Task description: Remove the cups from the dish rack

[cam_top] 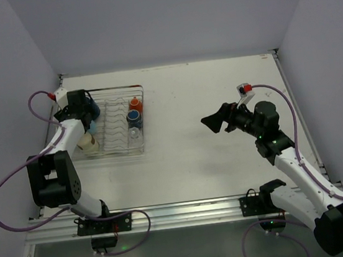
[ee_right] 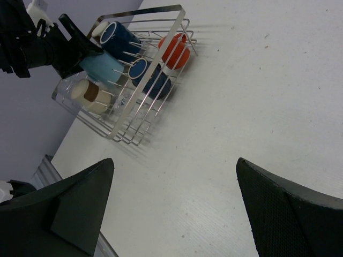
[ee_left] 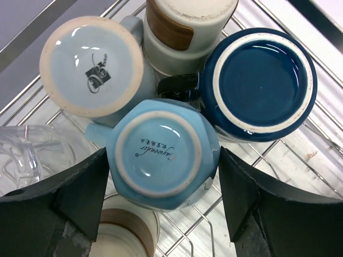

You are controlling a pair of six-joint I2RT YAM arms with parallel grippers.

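Cups fill the left half of the dish rack [cam_top: 109, 92], which sits on the left side of the table [cam_top: 214, 173] in the top view. The left gripper [ee_left: 163, 182] reaches down into the rack, its two black fingers [ee_left: 69, 198] pressed against either side of an upturned light blue cup [ee_left: 161, 158] at the centre of the left wrist view, clamped on it. Just right of that cup, and touching it, stands an upturned navy cup [ee_left: 257, 80]. A pale blue mug [ee_left: 88, 64] sits at upper left, a cream cup with a brown band [ee_left: 182, 27] at the top edge, and another like it [ee_left: 128, 233] at the bottom. A clear glass [ee_left: 21, 155] lies at the left edge. On the rack's right side, an orange cup [cam_top: 134, 102] and a dark blue cup [cam_top: 133, 115] stand in a row. The right gripper [cam_top: 211, 122] hangs over bare table, well right of the rack, its fingers spread wide with nothing between them.
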